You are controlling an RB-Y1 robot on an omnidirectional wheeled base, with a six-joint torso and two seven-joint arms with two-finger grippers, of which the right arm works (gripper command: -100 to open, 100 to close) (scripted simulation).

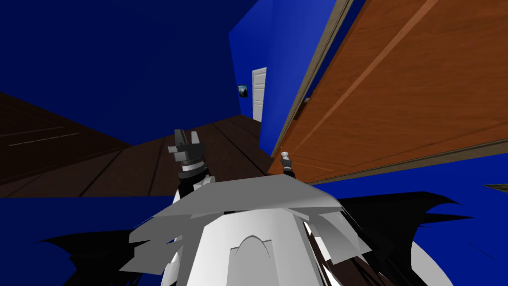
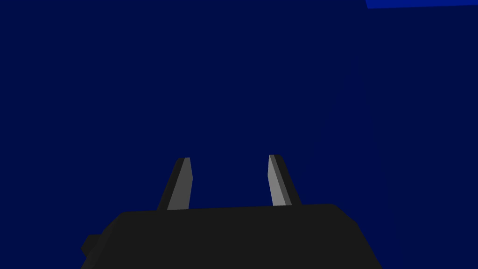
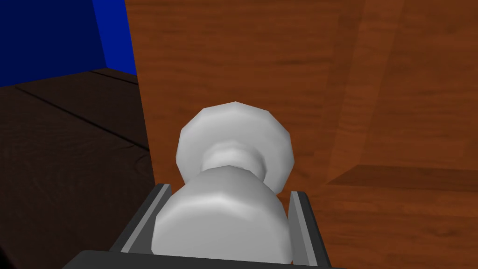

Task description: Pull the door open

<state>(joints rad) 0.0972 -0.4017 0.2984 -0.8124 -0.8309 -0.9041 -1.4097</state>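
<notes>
- Between the right jaws a pale grey door knob point(image 3: 219, 224) is pinched: the two thin fingers point(image 3: 301, 224) are pressed against its sides, and its rounded end sits close to the dark body behind them.
- Beyond the jaws the knob is seen to narrow to a neck and then widen into a round plate point(image 3: 235, 133), which is set flat against the brown wooden door point(image 3: 289, 70).
- Just past the knob, to one side of the jaws, the door's upright edge is seen. Beyond that edge a dark plank floor point(image 3: 60, 163) and a blue wall point(image 3: 51, 37) are shown.
- On the other side of the jaws a recessed panel point(image 3: 411, 93) is cut into the door's face.
- In the head view the same knob point(image 1: 285, 160) is found near the door's point(image 1: 407, 94) free edge, and a grey-brown frame point(image 1: 320, 59) runs alongside that edge.
- Whether the door has left its frame cannot be told.
- The left jaws are held up over the floor point(image 1: 124, 169), to the left of the right jaws and well apart from the door. Their fingers point(image 2: 182, 184) are spread, with nothing between them.
- Far beyond both pairs of jaws a white door point(image 1: 259, 94) and a small picture point(image 1: 242, 91) are seen against the blue wall point(image 1: 283, 59).
</notes>
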